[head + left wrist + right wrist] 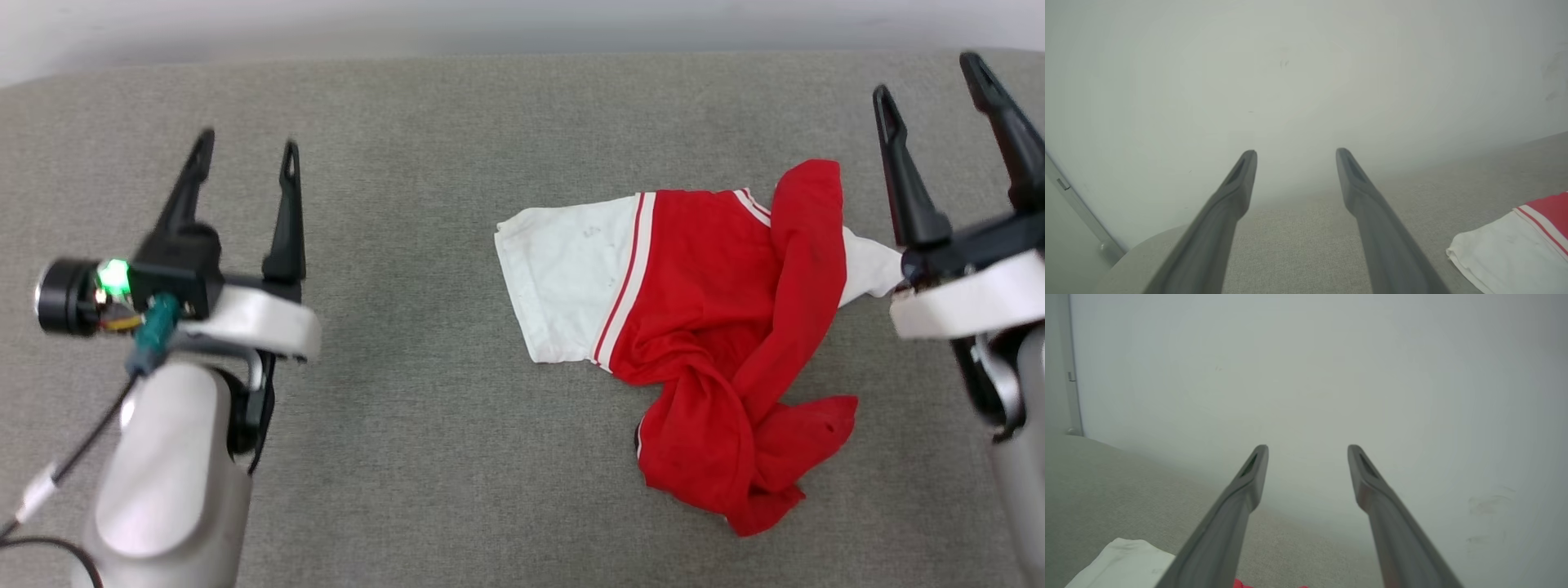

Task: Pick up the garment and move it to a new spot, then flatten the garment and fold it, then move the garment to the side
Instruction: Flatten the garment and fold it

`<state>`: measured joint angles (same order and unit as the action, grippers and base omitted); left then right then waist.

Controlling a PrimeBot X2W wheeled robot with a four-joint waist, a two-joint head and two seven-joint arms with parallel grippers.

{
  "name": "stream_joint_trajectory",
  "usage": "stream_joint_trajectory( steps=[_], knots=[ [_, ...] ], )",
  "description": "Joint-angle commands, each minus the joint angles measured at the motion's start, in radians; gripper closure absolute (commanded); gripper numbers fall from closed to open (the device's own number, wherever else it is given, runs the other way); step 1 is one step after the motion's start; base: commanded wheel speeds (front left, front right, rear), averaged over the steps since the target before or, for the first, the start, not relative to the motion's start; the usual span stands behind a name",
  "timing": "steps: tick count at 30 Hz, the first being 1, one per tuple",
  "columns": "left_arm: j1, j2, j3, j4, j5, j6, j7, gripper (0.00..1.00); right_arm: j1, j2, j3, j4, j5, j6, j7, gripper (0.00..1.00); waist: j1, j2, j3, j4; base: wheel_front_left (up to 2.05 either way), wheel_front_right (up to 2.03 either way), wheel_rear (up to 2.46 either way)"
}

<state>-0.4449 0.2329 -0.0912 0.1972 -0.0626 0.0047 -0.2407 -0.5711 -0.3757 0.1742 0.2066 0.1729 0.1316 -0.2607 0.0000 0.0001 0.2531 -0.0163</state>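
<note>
Left jaws: your left jaws are standing spread wide and gripping nothing. Their two dark fingers (287, 212) are pointing away from you, and in the left wrist view only pale wall and bare grey cloth are showing between the fingers (1224, 220).

Right jaws: your right jaws are also standing spread wide and holding nothing. Their fingers (906, 180) are angling up and slightly inward.

Garment: the garment (702, 278) is lying crumpled on the desk between the two sets of jaws. It is sitting well apart from the left jaws and close beside the right jaws.

Garment shape: one white sleeve (563, 286) with red-and-white striped trim is lying flat, facing the left jaws. The red body is bunching and twisting back toward you. A second white piece is poking out toward the base of the right jaws; you cannot tell whether it is touching them.

Wrist views: the garment (1506, 253) is showing low to the right of the left jaws. A white corner of the garment (1122, 559) is showing low to the left of the right jaws.

Desk: the desk (408, 425) is wearing a grey woven cover.

Wall: a pale wall (1306, 81) is rising beyond the tips of both sets of jaws.

Left arm: a green light (114, 276) is glowing just behind the left jaws.
</note>
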Motion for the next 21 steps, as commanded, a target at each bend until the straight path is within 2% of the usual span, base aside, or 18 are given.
stream_joint_trajectory(
  steps=[1,6,10,13,14,15,20,21],
  knots=[
    [-0.066,0.013,-0.004,0.024,-0.012,-0.025,0.021,0.0,0.072,0.049,-0.048,-0.066,-0.026,-0.001,-0.004,0.0,0.0,-0.0001,0.013,-0.014,0.0,0.0,0.0],
    [-0.211,0.054,-0.042,0.083,-0.002,-0.079,0.104,0.0,0.217,0.144,-0.133,-0.201,-0.055,-0.001,-0.004,0.0,0.0,-0.0001,0.032,-0.039,0.0,0.0,0.0],
    [-0.324,0.08,-0.094,0.137,-0.017,-0.116,0.207,0.0,0.32,0.187,-0.163,-0.258,-0.063,-0.001,-0.004,0.0,0.0,-0.0001,0.043,-0.058,0.0,0.0,0.0],
    [-0.402,0.097,-0.158,0.173,-0.052,-0.129,0.302,0.0,0.379,0.211,-0.177,-0.287,-0.063,-0.001,-0.005,0.0,0.0,-0.0001,0.053,-0.073,0.0,0.0,0.0],
    [-0.402,0.097,-0.158,0.173,-0.052,-0.129,0.302,0.0,0.379,0.211,-0.177,-0.287,-0.063,-0.001,-0.005,0.0,0.0,-0.0001,0.053,-0.073,0.0,0.0,0.0],
    [-0.457,0.116,-0.232,0.192,-0.097,-0.133,0.375,0.0,0.412,0.223,-0.175,-0.3,-0.068,-0.001,-0.004,0.0,0.0,-0.0001,0.061,-0.082,0.0,0.0,0.0],
    [-0.595,0.198,-0.478,0.203,-0.299,-0.132,0.565,0.0,0.456,0.243,-0.174,-0.329,-0.069,-0.001,-0.004,0.0,0.0,-0.0001,0.087,-0.107,0.0,0.0,0.0],
    [-0.595,0.198,-0.478,0.203,-0.299,-0.132,0.565,0.0,0.456,0.243,-0.174,-0.329,-0.069,-0.001,-0.004,0.0,0.0,-0.0001,0.087,-0.107,0.0,0.0,0.0]
  ],
)
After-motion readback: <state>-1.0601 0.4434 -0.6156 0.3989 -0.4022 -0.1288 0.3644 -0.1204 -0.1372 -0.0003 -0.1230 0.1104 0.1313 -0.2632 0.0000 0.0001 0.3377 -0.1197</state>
